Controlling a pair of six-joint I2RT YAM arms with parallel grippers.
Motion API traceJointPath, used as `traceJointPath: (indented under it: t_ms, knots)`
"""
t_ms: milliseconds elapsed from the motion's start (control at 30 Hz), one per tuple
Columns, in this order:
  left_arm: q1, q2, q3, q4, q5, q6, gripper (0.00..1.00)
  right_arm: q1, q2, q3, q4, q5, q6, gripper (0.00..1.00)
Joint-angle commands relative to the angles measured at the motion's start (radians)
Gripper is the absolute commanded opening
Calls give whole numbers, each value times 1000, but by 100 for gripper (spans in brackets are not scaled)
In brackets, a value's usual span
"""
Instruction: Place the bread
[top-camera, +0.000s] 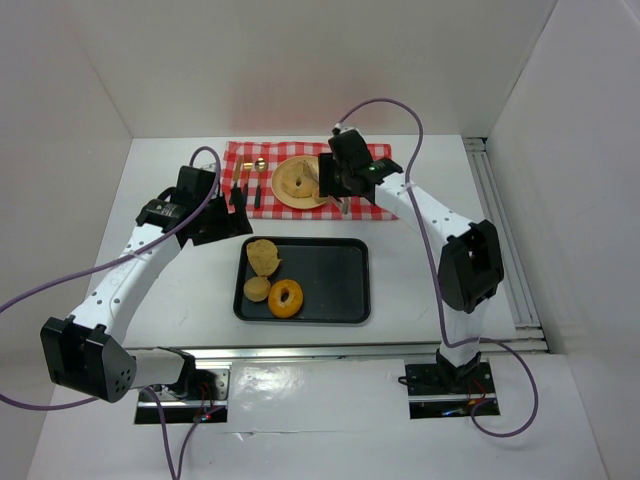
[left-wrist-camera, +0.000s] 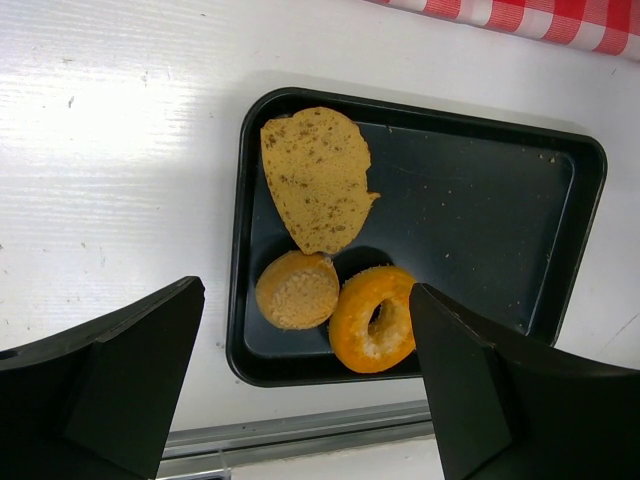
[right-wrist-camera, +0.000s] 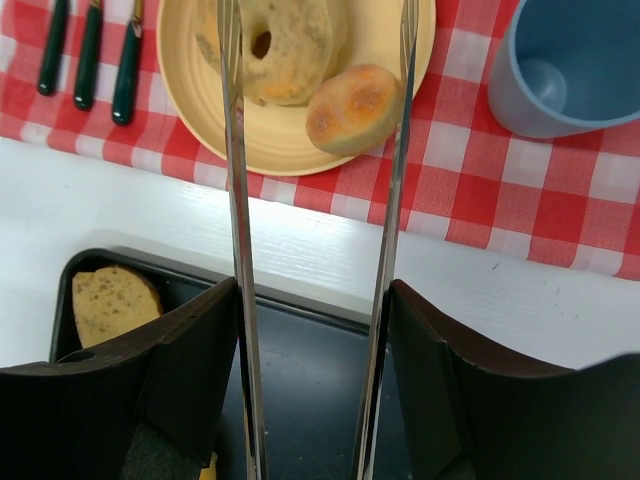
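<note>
A yellow plate (right-wrist-camera: 195, 95) on the red checked cloth (right-wrist-camera: 470, 170) holds a bagel (right-wrist-camera: 285, 45) and a round bun (right-wrist-camera: 352, 108). My right gripper (right-wrist-camera: 313, 290) holds metal tongs (right-wrist-camera: 232, 150), whose two arms stand apart over the plate with nothing between them. The black tray (left-wrist-camera: 480, 190) holds a brown bread slice (left-wrist-camera: 315, 175), a small bun (left-wrist-camera: 297, 290) and an orange doughnut (left-wrist-camera: 375, 318). My left gripper (left-wrist-camera: 308, 290) is open and empty, high above the tray's far left corner.
A blue cup (right-wrist-camera: 575, 60) stands on the cloth right of the plate. Dark-handled cutlery (right-wrist-camera: 90, 50) lies left of the plate. White walls enclose the table on three sides. A metal rail (top-camera: 500, 230) runs along the right side.
</note>
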Motion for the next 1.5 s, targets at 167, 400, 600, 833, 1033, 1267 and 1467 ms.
traceJointPath:
  t_ms: [167,400,600,833,1033,1267,1467]
  knots:
    - [5,-16,28,-9,14,13,97,5,-250,-22,8,143,-8,66]
    - [5,-16,65,-32,5,31,98,-124,-568,-396,50,327,1,66]
    - [15,-16,65,-32,25,31,98,-254,-668,-631,77,329,36,69]
    - [15,-16,34,-21,65,31,99,-336,-483,-685,379,304,48,72]
    - [15,-37,25,-21,51,31,99,-356,-272,-656,490,353,15,74]
    - [24,-46,34,-21,40,41,99,-391,-227,-492,307,330,61,100]
    - [24,-46,43,-21,31,41,99,-391,-319,-386,63,400,162,100]
